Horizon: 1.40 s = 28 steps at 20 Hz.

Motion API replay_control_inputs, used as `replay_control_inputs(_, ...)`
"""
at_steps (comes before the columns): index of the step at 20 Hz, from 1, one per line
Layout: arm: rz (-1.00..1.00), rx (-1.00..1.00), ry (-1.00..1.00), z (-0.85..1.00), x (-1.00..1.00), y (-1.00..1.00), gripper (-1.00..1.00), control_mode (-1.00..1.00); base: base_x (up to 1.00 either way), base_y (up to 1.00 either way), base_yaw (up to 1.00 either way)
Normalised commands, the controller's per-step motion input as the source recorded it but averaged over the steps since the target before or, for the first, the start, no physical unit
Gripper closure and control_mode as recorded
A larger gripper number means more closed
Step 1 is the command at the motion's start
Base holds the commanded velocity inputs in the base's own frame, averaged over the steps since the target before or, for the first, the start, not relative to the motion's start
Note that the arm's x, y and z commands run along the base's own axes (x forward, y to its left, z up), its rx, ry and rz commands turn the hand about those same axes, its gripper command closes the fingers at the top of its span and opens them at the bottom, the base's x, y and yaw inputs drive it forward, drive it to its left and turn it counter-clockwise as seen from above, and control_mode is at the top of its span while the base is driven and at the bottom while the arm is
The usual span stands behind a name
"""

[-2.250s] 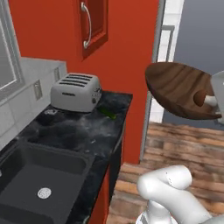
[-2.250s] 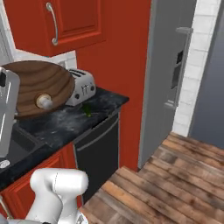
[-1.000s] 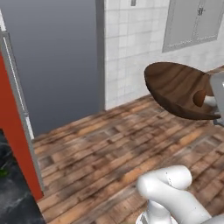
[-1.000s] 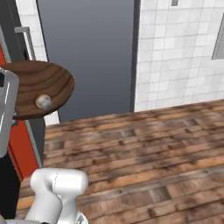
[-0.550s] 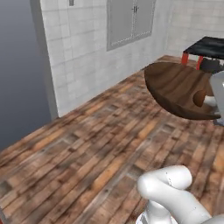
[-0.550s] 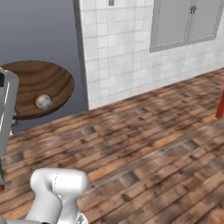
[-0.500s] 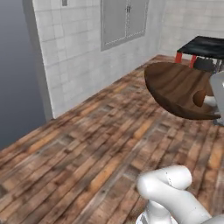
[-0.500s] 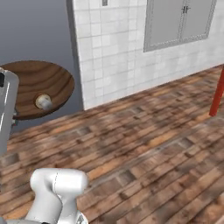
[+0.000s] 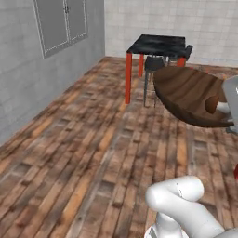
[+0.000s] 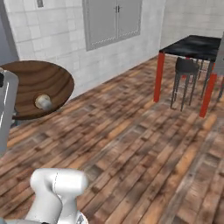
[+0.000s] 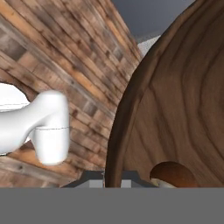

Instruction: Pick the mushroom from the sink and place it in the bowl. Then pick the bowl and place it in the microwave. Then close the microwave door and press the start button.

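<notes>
We find the gripper [image 11: 114,180] nearly closed on the rim of the wide, shallow, dark brown wooden bowl [image 9: 188,95], held aloft. The small brown-capped mushroom [image 10: 43,102] lies loose inside. We judge the bowl rigid and light; tilting risks rolling the mushroom out.

I am in a home, in the dining end of a kitchen. Wooden plank flooring [image 9: 69,158] runs under me, in mixed brown and orange boards. The walls are pale tile [image 10: 57,35], with a grey double-door panel [image 10: 113,19] set into one of them. Ahead stands a small table [image 9: 158,46] with a dark marbled top and red legs, and a dark stool [image 10: 186,70] is tucked just beside it.
</notes>
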Motion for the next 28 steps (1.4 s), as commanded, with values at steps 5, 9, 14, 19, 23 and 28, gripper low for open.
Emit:
replay_control_inputs(5, 0.0, 0.0, 0.0, 0.0, 0.0, 0.0, 1.0, 1.0, 0.15, -0.4, -0.52)
replay_control_inputs(9, 0.0, 0.0, 0.0, 0.0, 0.0, 0.0, 1.0, 1.0, 0.16, -0.39, -0.5)
replay_control_inputs(14, 0.0, 0.0, 0.0, 0.0, 0.0, 0.0, 1.0, 1.0, 0.2, -0.26, -0.44)
replay_control_inputs(19, 0.0, 0.0, 0.0, 0.0, 0.0, 0.0, 1.0, 1.0, 0.28, -0.14, -0.37)
replay_control_inputs(23, 0.0, 0.0, 0.0, 0.0, 0.0, 0.0, 1.0, 1.0, 0.04, -0.18, -0.35)
replay_control_inputs(28, 0.0, 0.0, 0.0, 0.0, 0.0, 0.0, 1.0, 1.0, 0.0, -0.11, -0.41)
